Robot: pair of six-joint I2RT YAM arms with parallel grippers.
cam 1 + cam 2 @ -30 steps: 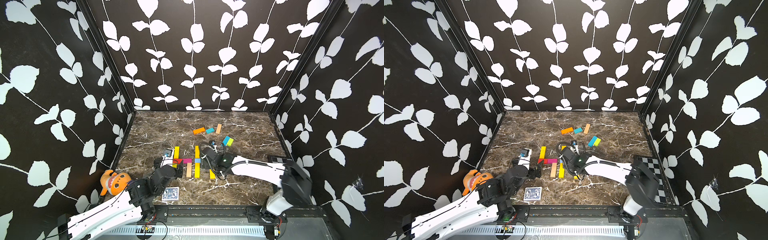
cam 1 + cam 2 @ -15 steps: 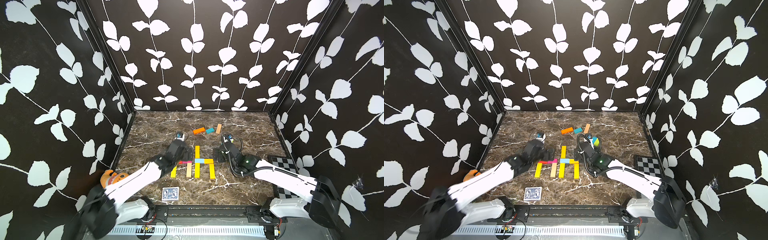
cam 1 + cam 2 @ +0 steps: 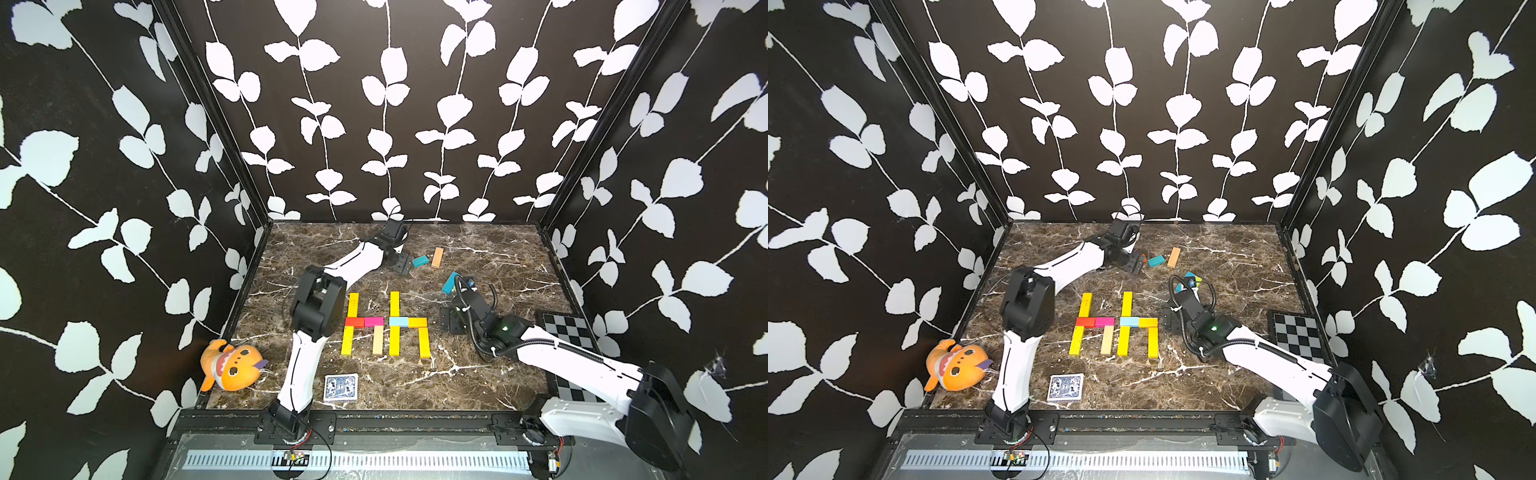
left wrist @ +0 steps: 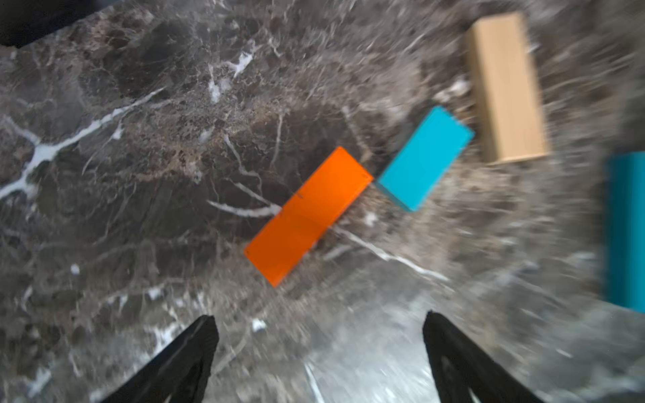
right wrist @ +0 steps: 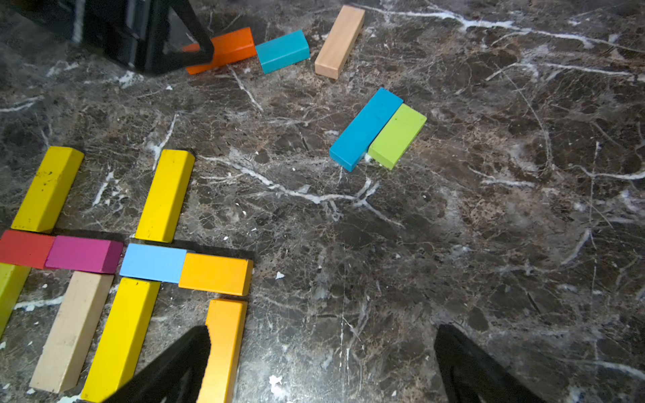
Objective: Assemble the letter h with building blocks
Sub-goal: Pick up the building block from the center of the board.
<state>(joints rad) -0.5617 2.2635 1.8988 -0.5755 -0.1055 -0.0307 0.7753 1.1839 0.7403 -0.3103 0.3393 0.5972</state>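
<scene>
At the left edge of the marble tabletop (image 3: 457,386), an orange plush toy (image 3: 232,365) and a blue-backed playing card (image 3: 340,387) lie apart from the work, and we leave them be. Next comes the left-hand h (image 3: 362,322): a yellow stem, a red and pink crossbar and a tan leg, all lying flat and butted together so the shape reads from above. Just beside it sits the right-hand h (image 3: 407,321), with a yellow stem, a light blue and amber crossbar and an amber leg, its bars likewise touching. We judge both letters complete. Behind them our left gripper (image 4: 319,324) hangs over the orange block (image 4: 309,216) with its fingers spread wide and nothing between them, lined up, we judge, to take a spare. The wrist view is blurred, so we cannot tell how near the tips are. The teal block (image 3: 420,260) meets the orange block at a corner, and the tan block (image 3: 437,257) lies just beside it. Further right, a blue bar (image 5: 366,129) and a green block (image 5: 397,135) lie side by side, touching. Our right gripper (image 5: 323,335) hovers well above the table, to the right of the amber leg, fingers wide apart and empty. One finger overlaps that leg in the right wrist view, but it is raised clear of it. A checkerboard panel (image 3: 569,332) lies at the right edge.
</scene>
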